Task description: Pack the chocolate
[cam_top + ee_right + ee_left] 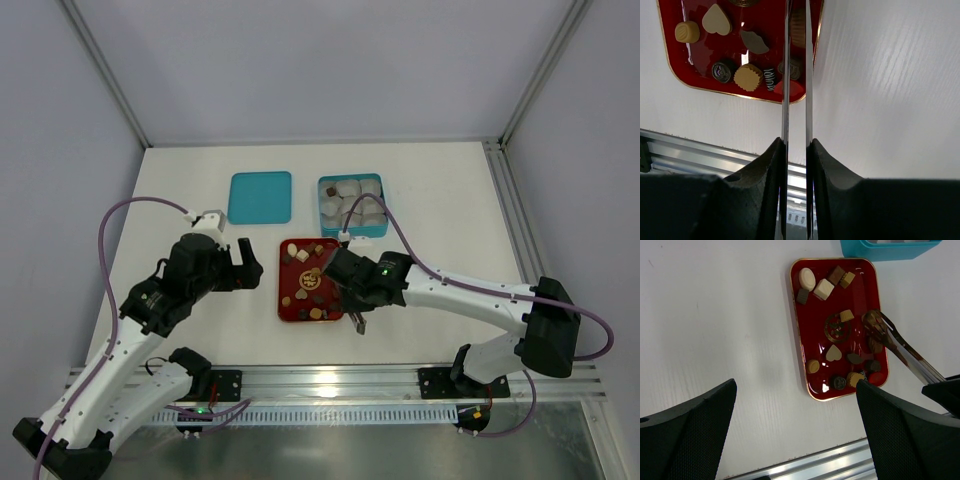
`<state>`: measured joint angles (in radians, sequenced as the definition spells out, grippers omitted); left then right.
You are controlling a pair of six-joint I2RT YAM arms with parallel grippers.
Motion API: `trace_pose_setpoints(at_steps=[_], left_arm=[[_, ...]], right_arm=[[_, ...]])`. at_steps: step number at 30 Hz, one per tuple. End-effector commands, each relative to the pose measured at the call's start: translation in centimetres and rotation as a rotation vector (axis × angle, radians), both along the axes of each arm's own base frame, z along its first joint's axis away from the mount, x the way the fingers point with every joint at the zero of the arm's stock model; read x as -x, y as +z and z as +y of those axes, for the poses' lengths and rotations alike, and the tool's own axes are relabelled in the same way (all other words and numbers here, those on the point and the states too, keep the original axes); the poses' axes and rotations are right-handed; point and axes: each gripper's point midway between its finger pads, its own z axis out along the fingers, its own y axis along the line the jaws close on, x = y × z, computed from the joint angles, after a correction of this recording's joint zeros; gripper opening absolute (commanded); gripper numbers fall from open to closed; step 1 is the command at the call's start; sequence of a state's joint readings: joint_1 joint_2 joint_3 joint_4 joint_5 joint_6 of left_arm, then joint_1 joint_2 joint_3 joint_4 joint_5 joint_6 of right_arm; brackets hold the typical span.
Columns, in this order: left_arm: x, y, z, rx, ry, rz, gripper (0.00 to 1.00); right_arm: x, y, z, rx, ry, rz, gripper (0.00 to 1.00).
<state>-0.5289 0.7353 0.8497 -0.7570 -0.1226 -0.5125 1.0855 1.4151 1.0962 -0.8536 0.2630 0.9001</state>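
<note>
Several chocolate pieces lie on the red tray [799, 340]: a cream oval [807, 278], a cream heart [833, 354] and a ridged tan cup [748, 77] among them. My right gripper [796, 142] is shut on a pair of metal tongs [786, 75], one finger pressed on each blade. The tongs [900, 352] reach over the tray's right side, tips [874, 322] near a brown piece [875, 345]. A ridged brown piece [799, 25] shows between the blades; whether it is pinched I cannot tell. My left gripper [795, 405] hangs wide open above bare table left of the tray [283, 290].
A teal box [322, 205] filled with pale paper cups stands behind the tray. Its teal lid [261, 197] lies flat to the left. An aluminium rail [840, 460] runs along the near table edge.
</note>
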Motion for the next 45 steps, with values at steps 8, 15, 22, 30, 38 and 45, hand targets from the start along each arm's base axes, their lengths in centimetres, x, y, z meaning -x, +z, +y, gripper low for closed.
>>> trace_pose_setpoints(at_steps=[8,15,22,30,38,45], left_arm=[[-0.4,0.5,0.1,-0.005,0.006,-0.032,1.00],[-0.4,0.5,0.2,-0.008,0.010,-0.032,1.00],[-0.4,0.5,0.1,-0.006,0.009,-0.031,1.00],[-0.4,0.4,0.1,-0.010,0.008,-0.029,1.00],[-0.4,0.4,0.1,-0.012,0.011,-0.027,1.00],[-0.4,0.4,0.2,-0.013,0.012,-0.028,1.00]], right_arm=[[-1.9,4.3,0.9,-0.068,0.013,-0.100,0.17],[-2.7,6.3,0.6,-0.088,0.012,-0.135,0.15],[-4.1,9.0,-0.2,-0.109,0.019,-0.185,0.15],[-9.9,12.3,-2.4,-0.157,-0.032,-0.259,0.14],[-20.1,10.8,-3.5,-0.090,-0.097,-0.292,0.13],[-25.4,9.0,-3.2,-0.022,-0.122,-0.284,0.12]])
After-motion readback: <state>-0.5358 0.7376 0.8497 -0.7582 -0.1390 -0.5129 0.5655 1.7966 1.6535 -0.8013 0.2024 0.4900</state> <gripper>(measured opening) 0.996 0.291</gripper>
